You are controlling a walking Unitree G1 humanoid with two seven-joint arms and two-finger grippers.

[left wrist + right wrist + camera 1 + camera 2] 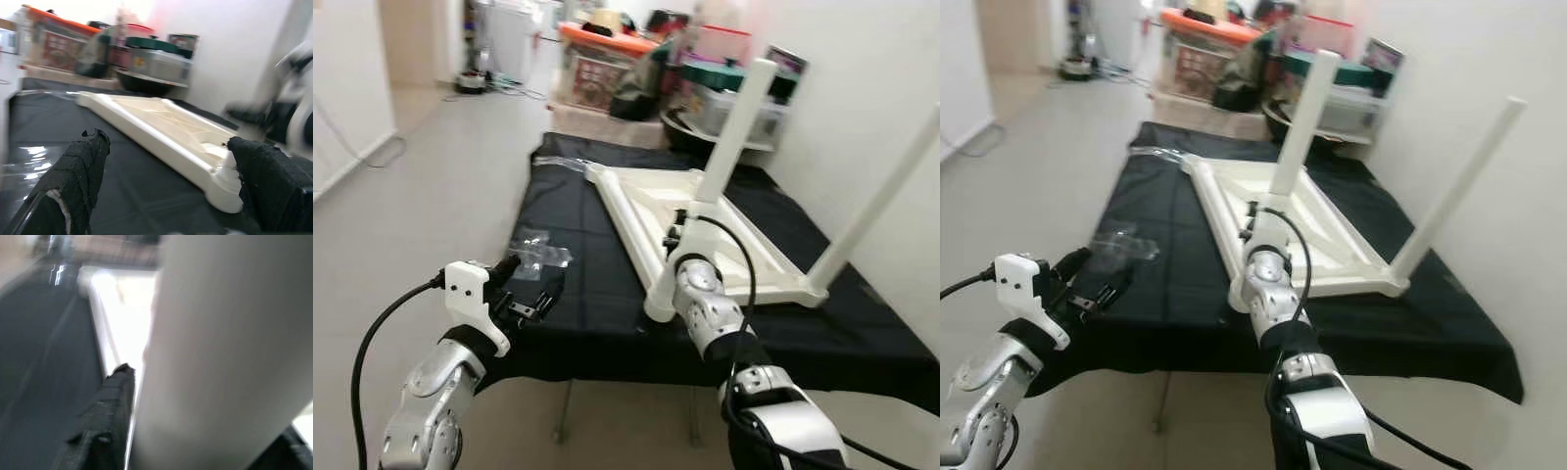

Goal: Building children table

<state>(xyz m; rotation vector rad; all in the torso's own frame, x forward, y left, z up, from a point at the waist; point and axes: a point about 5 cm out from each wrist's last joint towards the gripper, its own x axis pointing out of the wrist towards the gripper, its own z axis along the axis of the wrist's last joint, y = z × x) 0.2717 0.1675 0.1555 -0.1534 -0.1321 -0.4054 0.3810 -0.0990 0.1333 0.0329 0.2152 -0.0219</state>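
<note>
A white children's table frame (641, 201) lies upside down on a black cloth (587, 313). One white leg (881, 196) stands up at its near right corner. A second white leg (734, 127) rises tilted from the near left rail, and my right gripper (687, 227) is shut on its lower part. The right wrist view has that leg (220, 357) pressed against a black finger (110, 421). The leg's lower end shows to the left of my wrist. My left gripper (524, 286) hovers open over the cloth's near left edge, its fingers (78, 181) wide apart, facing the frame's near corner (222, 193).
A crumpled clear plastic bag (540, 250) lies on the cloth just beyond the left gripper. Stacked boxes and bins (636, 69) crowd the far end. A white wall (871, 88) runs close along the right. Bare floor (431, 186) stretches to the left.
</note>
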